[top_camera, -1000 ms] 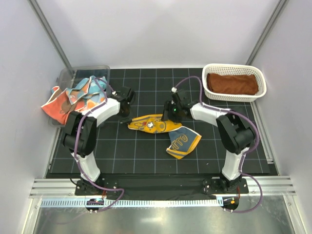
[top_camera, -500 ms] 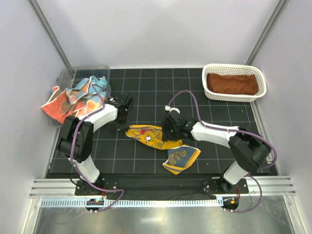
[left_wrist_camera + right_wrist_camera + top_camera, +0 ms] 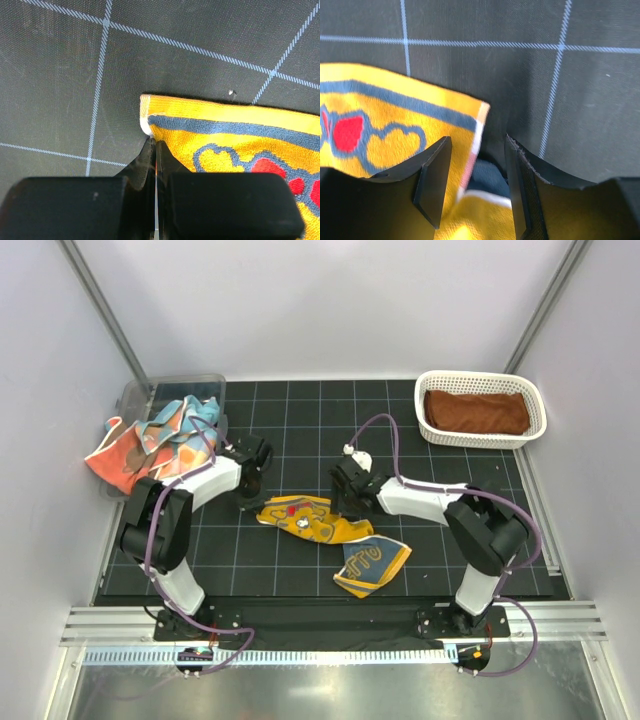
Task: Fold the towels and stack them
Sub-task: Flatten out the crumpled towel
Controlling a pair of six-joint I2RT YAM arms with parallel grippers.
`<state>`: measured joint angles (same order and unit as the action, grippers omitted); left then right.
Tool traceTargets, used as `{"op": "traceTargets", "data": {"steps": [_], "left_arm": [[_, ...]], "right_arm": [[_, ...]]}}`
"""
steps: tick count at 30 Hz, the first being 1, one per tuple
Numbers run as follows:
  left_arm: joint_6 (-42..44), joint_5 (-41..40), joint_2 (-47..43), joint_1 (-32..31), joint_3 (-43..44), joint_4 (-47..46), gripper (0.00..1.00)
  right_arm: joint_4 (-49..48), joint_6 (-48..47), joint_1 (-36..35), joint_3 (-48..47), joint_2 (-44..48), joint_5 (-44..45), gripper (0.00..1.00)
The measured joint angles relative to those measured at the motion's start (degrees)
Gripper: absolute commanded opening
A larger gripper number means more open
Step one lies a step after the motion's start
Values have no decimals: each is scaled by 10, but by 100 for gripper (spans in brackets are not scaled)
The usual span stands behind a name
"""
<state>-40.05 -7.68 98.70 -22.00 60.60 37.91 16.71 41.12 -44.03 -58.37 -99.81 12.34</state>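
Note:
A yellow and blue cartoon-print towel (image 3: 320, 525) lies crumpled in the middle of the black grid mat. My left gripper (image 3: 251, 502) is shut on its left corner; in the left wrist view the fingertips (image 3: 152, 145) pinch the hem of the towel (image 3: 240, 135). My right gripper (image 3: 345, 508) stands open at the towel's far right edge. In the right wrist view its fingers (image 3: 434, 175) straddle the edge of the towel (image 3: 395, 115) without closing on it. A rust-brown towel (image 3: 476, 412) lies folded in the white basket (image 3: 482, 378).
A heap of coral, light-blue and orange towels (image 3: 150, 440) spills out of the clear bin (image 3: 135, 395) at the far left. Metal frame posts rise at both back corners, and a rail runs along the near edge.
The right arm has swung down and toward the near edge, onto the towel's far edge, its jaws narrowing a little. The left gripper and the towel have shifted slightly toward the near edge.

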Motion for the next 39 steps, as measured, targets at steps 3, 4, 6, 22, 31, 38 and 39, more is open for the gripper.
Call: {"op": "traceTargets", "data": {"steps": [3, 4, 6, 22, 31, 38, 39], "left_arm": [[0, 0, 0, 0, 0, -2, 0], [0, 0, 0, 0, -1, -4, 0], [0, 2, 0, -1, -2, -7, 0], [20, 82, -94, -1, 145, -19, 0], [0, 214, -279, -6, 230, -112, 0], [-22, 249, -389, -97, 201, -146, 0], [-29, 253, -400, -113, 198, -151, 0]], "right_arm": [[-1, 18, -1, -16, -19, 1, 51], [-4, 23, -3, -19, -22, 1, 45], [-4, 29, -7, -26, -31, 6, 36], [57, -115, 82, -127, 79, 13, 1], [56, -216, 66, -171, 379, 4, 1], [60, -221, 61, -145, 550, -53, 1], [60, -215, 61, -146, 569, -64, 1]]}}
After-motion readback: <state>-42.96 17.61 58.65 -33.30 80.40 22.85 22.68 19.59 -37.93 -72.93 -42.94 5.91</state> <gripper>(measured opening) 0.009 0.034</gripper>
